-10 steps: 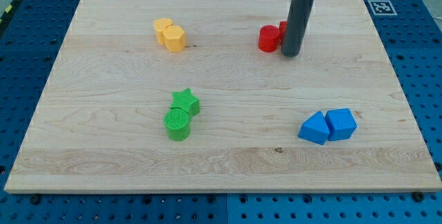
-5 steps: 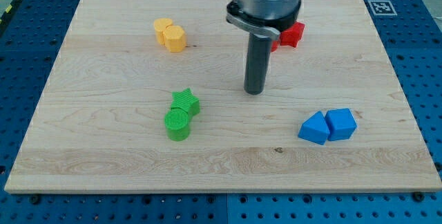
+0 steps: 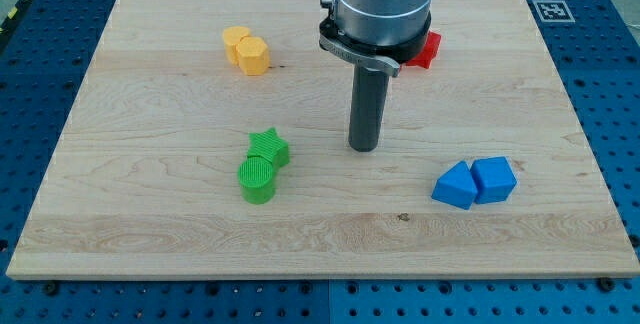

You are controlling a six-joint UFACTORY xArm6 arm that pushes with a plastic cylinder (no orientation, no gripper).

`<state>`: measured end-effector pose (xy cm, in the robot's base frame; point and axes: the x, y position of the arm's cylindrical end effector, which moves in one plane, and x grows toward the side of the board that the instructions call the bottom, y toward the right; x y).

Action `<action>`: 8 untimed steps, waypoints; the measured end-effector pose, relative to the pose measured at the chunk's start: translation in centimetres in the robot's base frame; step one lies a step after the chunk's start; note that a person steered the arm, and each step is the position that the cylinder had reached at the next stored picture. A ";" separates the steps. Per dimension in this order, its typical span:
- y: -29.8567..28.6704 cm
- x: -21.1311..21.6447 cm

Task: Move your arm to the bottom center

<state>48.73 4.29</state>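
1. Jaws: none fitted; the arm ends in a straight dark rod
2. Camera view: my tip [image 3: 363, 149] has moved down-board from the red blocks [image 3: 427, 49], now between green star block [image 3: 270, 146] and blue blocks [image 3: 475, 182]; bottom centre of the wooden board [image 3: 330, 249] remains ahead

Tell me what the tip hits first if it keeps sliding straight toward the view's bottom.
Likely nothing: below my tip the board looks bare to its edge. The green star and green cylinder lie left of that line, the blue blocks right.
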 end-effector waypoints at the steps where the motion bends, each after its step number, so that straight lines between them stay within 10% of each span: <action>1: 0.0 3.0; 8: -5.9 9.1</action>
